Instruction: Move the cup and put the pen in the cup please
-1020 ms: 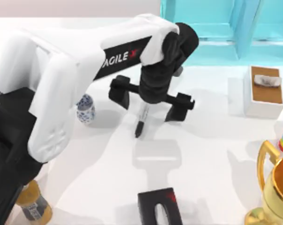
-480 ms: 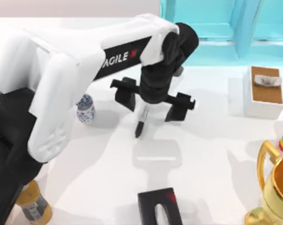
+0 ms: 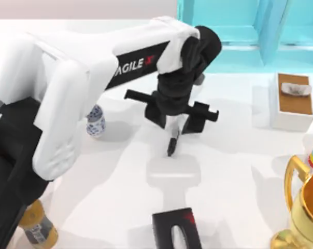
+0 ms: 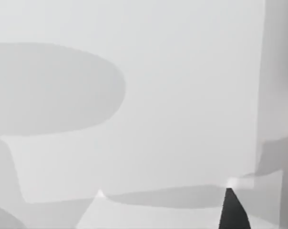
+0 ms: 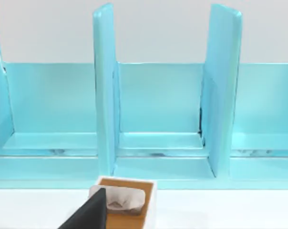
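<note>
Pen count: one slim black marker pen (image 3: 172, 143), near the table's centre, its upper end hidden under the left wrist
Table: one white tabletop (image 3: 234, 171), also seen bare and shadowed in the left wrist view (image 4: 182, 95)
Shelf: one turquoise rack with upright dividers (image 3: 239, 26) at 12 to 1 o'clock; the right wrist view (image 5: 158, 105) shows three of its bays
Left arm: one white AgileX arm reaching in from 9 o'clock; left gripper (image 3: 176, 124) hangs over the pen, closing, with one black finger on each side of the pen
Trophy: one large gold cup with handles (image 3: 304, 207) at 4 to 5 o'clock
Right gripper (image 3: 176, 233): one, black, parked at 6 o'clock; cannot tell its state
Box: one white box with a brown top (image 3: 290, 106) at 2 to 3 o'clock
Bottle: one amber bottle (image 3: 37, 225) at 7 o'clock
Cup: one small white ceramic cup with blue floral pattern (image 3: 95, 121), upright at 9 o'clock of the pen, well apart from it, partly behind the left arm
Change, fingers: the finger at 3 o'clock stands much nearer the pen than half a second ago, so the gap between the two is narrower
Change, pen: its tip has shifted toward 3 o'clock, and less of its length shows
Change, others: cup, trophy, box, bottle and right gripper lie as before
</note>
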Controlling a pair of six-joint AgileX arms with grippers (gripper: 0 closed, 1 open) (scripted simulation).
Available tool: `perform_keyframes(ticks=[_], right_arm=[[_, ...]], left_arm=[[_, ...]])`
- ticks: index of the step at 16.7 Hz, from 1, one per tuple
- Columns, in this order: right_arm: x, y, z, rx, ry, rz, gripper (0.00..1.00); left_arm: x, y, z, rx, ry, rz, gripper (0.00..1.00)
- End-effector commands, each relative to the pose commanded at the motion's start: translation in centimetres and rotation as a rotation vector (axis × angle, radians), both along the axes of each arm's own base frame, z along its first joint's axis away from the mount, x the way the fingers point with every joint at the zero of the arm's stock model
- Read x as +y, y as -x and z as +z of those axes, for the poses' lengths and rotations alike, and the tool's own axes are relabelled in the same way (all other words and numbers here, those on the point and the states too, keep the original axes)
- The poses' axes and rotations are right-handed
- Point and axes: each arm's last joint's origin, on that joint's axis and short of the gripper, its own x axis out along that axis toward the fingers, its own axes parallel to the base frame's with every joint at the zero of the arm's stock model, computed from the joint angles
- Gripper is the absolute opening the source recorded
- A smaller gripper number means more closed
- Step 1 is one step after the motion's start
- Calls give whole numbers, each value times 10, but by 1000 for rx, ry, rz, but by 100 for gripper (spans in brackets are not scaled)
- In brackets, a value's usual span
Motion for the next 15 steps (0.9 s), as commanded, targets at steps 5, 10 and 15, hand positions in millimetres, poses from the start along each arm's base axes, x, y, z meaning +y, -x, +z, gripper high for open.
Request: perform_keyframes(ticks=[5, 10, 15], right_arm=[[0, 0, 0, 0, 0, 0, 100], [0, 0, 0, 0, 0, 0, 100], [0, 0, 0, 0, 0, 0, 100]], left_arm=[[0, 0, 0, 0, 0, 0, 0], [-11, 9, 35, -21, 81, 0, 0], [-13, 51, 81, -22, 76, 4, 0]])
